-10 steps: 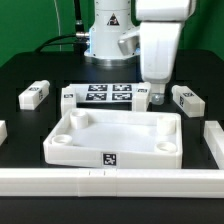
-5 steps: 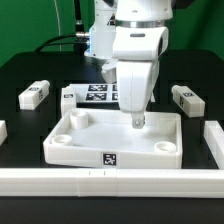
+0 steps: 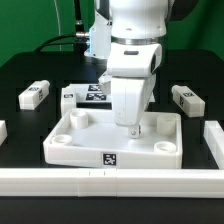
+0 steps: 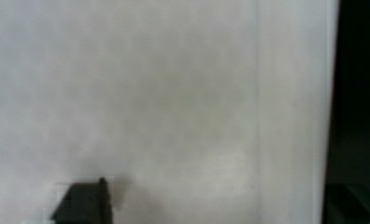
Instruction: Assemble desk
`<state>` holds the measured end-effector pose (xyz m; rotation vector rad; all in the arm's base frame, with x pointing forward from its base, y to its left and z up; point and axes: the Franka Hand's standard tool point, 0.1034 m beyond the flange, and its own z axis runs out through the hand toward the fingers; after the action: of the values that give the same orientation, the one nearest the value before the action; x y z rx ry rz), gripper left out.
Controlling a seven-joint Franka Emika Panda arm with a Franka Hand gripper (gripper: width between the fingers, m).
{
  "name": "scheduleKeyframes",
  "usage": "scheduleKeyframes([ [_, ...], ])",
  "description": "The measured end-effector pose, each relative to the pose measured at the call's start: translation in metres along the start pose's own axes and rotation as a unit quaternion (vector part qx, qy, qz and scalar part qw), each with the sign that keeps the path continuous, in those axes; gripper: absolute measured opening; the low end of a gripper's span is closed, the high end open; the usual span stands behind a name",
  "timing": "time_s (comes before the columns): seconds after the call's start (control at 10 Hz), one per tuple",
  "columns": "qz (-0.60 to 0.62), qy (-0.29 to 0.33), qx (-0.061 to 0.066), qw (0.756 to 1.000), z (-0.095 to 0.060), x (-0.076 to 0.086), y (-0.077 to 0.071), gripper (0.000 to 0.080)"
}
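Note:
The white tray-like desk tabletop [image 3: 85, 135] lies at the front middle of the table in the exterior view, rim up, with round corner sockets. My gripper [image 3: 133, 126] has come down over its inner floor, right of the middle, and its jaws are open and empty. Loose tagged legs lie on the table: two on the exterior view's left [image 3: 35, 95] [image 3: 68, 98] and one on the right [image 3: 185, 98]. The wrist view is almost all blurred white surface, with two dark fingertips [image 4: 84, 203] at its bottom edge.
The marker board [image 3: 97, 93] lies behind the tabletop, partly hidden by my arm. A long white border rail [image 3: 110, 180] runs along the front, with white blocks at the exterior view's left [image 3: 3, 130] and right [image 3: 214, 137] edges.
My gripper moved from the spot behind the tabletop's far right corner towards the exterior view's left and front, then lowered into the tabletop. The leg that lay at that spot is hidden behind my gripper.

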<state>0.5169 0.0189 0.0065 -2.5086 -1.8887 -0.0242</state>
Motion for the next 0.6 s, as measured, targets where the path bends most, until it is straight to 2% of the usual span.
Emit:
scheduleKeyframes([
  [0.1, 0.0, 0.0, 0.0, 1.0, 0.0002, -0.0001, -0.0002, 0.0387],
  [0.2, 0.0, 0.0, 0.0, 1.0, 0.0003, -0.0001, -0.0003, 0.0387],
  [0.3, 0.0, 0.0, 0.001, 1.0, 0.0003, -0.0001, -0.0004, 0.0202],
  [0.4, 0.0, 0.0, 0.001, 1.0, 0.0003, -0.0001, -0.0004, 0.0067],
  [0.6, 0.0, 0.0, 0.001, 1.0, 0.0004, -0.0003, -0.0007, 0.0057],
])
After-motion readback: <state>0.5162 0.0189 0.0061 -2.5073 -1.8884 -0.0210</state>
